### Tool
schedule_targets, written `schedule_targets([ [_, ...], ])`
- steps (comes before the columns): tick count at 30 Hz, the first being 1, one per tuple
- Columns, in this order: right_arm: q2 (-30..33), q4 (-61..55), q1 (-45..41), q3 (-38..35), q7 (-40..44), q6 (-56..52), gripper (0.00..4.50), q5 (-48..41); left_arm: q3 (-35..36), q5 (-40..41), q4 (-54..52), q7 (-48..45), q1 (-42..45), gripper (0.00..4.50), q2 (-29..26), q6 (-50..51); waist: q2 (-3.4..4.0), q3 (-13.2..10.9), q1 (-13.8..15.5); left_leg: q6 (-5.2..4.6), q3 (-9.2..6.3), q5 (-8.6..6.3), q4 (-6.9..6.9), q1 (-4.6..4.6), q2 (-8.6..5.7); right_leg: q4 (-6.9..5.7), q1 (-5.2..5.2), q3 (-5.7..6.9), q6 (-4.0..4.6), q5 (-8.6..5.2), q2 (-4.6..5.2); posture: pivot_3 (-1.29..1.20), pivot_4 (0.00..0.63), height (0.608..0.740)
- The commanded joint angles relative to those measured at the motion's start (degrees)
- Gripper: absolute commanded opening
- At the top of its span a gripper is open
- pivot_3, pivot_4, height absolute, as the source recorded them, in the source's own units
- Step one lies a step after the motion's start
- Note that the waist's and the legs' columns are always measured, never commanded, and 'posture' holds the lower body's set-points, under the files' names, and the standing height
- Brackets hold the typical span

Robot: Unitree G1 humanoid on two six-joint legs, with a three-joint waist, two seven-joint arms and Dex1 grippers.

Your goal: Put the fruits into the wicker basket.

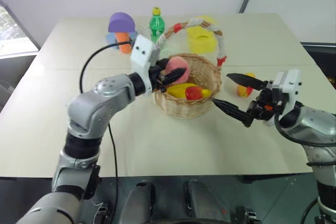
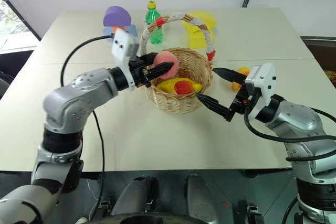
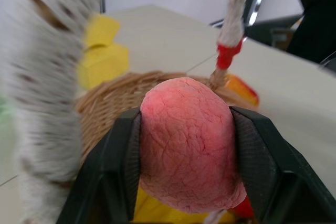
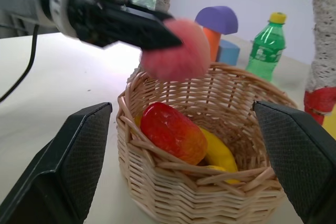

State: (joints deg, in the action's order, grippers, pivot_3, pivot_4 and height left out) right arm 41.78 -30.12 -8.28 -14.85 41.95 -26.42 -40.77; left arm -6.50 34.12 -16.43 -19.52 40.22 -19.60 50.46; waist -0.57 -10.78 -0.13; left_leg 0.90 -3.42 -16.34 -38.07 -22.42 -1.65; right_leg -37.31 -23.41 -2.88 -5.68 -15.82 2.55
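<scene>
1. The left gripper (image 1: 167, 75) holds the peach (image 1: 177, 70) between its two fingers, just above the wicker basket (image 1: 187, 107), over the rim on the left arm's side.
2. The basket's hollow lies straight below the peach, so I judge the drop is short.
3. The mango (image 4: 172, 132) already lies inside the basket.
4. The right gripper (image 1: 234, 94) stands wide and empty, just beside the basket.
5. One more small fruit (image 1: 244, 89) lies on the table beyond the basket; the right gripper is nearer to it.

The head's two eyes are looking down over the surface (image 1: 173, 145); both wrist cameras are sitting close, facing the wicker basket (image 4: 205, 182) from opposite sides.
</scene>
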Motion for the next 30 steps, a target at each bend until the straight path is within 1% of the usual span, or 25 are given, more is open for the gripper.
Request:
schedule_targets([
  [1, -0.3, -2.6, -0.5, -0.5, -3.6, -1.9, 4.5, 0.2, 0.6, -0.8, -1.1, -1.6, 0.6, 4.47, 0.7, -2.0, 0.0, 0.0, -0.1, 0.01, 0.0, 0.0, 0.0, 0.0, 0.0, 0.0, 0.0, 0.0, 0.0, 0.0, 0.01, 0.0, 0.15, 0.74],
  [4, -1.4, 1.0, -2.2, 1.6, -9.3, -2.7, 4.5, 5.9, 2.2, 1.3, -3.0, -3.8, -0.4, 4.49, 1.3, -2.3, 0.0, 0.0, -0.4, 0.03, 0.0, 0.02, -0.03, 0.0, -0.01, 0.0, 0.02, 0.0, 0.0, 0.0, 0.04, 0.0, 0.15, 0.74],
  [6, -2.8, 5.4, -4.2, 2.6, -13.6, -3.4, 4.5, 9.7, 2.9, 2.5, -4.8, -6.2, -1.8, 4.49, 0.6, -2.9, 0.0, 0.0, -0.6, 0.06, 0.01, 0.04, -0.04, 0.01, -0.01, -0.01, 0.03, 0.0, 0.0, 0.0, 0.04, 0.0, 0.15, 0.74],
  [9, -6.1, 13.8, -8.3, 3.1, -22.2, -5.3, 4.5, 15.6, 3.8, 4.4, -8.6, -11.2, -5.8, 4.49, -2.1, -4.1, 0.03, 0.0, -0.8, 0.13, 0.02, 0.08, -0.01, 0.02, 0.0, -0.05, 0.0, -0.03, 0.0, 0.0, 0.02, 0.0, 0.15, 0.74],
  [10, -7.0, 16.2, -9.6, 3.1, -24.8, -5.9, 4.5, 17.5, 4.1, 5.1, -9.6, -12.7, -7.1, 4.49, -3.1, -4.4, 0.03, 0.0, -0.8, 0.4, 0.03, 0.23, 0.0, 0.02, 0.0, -0.07, -0.02, -0.03, 0.01, 0.0, 0.03, 0.0, 0.15, 0.74],
  [12, -8.4, 21.2, -11.8, 3.0, -28.6, -6.3, 4.5, 20.7, 5.4, 6.9, -11.7, -15.5, -10.2, 4.49, -5.3, -4.7, 0.04, 0.0, -0.8, 0.43, 0.02, 0.25, 0.02, 0.0, 0.01, -0.07, -0.03, -0.03, 0.01, -0.01, 0.02, 0.0, 0.15, 0.74],
  [14, -9.5, 24.6, -13.4, 2.8, -30.5, -6.0, 4.5, 22.4, 6.2, 7.4, -13.0, -17.2, -12.4, 4.49, -7.0, -5.2, 0.04, 0.0, -0.6, 0.43, 0.04, 0.25, 0.02, 0.0, 0.01, -0.07, -0.04, -0.03, 0.01, -0.01, 0.02, 0.0, 0.15, 0.74],
  [17, -11.7, 30.7, -16.7, 1.9, -33.0, -6.1, 4.5, 23.4, 6.8, 5.8, -13.7, -18.9, -15.6, 4.49, -10.5, -6.3, 0.05, 0.0, -0.7, 0.33, 0.06, 0.19, 0.02, 0.0, -0.01, -0.06, -0.03, -0.04, 0.01, -0.01, 0.03, 0.0, 0.15, 0.74],
  [19, -12.8, 34.4, -18.6, 1.5, -34.1, -6.2, 4.5, 23.8, 7.1, 5.4, -13.6, -19.3, -16.4, 4.49, -11.7, -7.0, 0.05, 0.0, -0.7, 0.2, 0.05, 0.12, 0.02, 0.0, -0.01, -0.06, -0.03, -0.04, 0.01, 0.0, 0.02, 0.0, 0.15, 0.74],
  [25, -15.3, 42.1, -22.5, 0.5, -35.6, -7.2, 4.5, 24.0, 7.5, 5.8, -13.9, -19.1, -16.7, 4.49, -12.1, -7.5, 0.05, 0.0, -0.7, 0.16, 0.05, 0.1, 0.02, 0.0, -0.02, -0.07, -0.03, -0.03, 0.01, 0.0, 0.02, 0.0, 0.15, 0.74],
  [30, -15.8, 44.0, -23.2, 0.2, -35.6, -7.0, 4.5, 23.8, 6.9, 5.3, -14.1, -18.8, -17.0, 4.49, -11.9, -7.8, 0.05, 0.0, -0.8, 0.15, 0.05, 0.1, 0.02, 0.0, -0.01, -0.08, -0.03, -0.03, 0.01, 0.0, 0.02, 0.0, 0.15, 0.74],
])
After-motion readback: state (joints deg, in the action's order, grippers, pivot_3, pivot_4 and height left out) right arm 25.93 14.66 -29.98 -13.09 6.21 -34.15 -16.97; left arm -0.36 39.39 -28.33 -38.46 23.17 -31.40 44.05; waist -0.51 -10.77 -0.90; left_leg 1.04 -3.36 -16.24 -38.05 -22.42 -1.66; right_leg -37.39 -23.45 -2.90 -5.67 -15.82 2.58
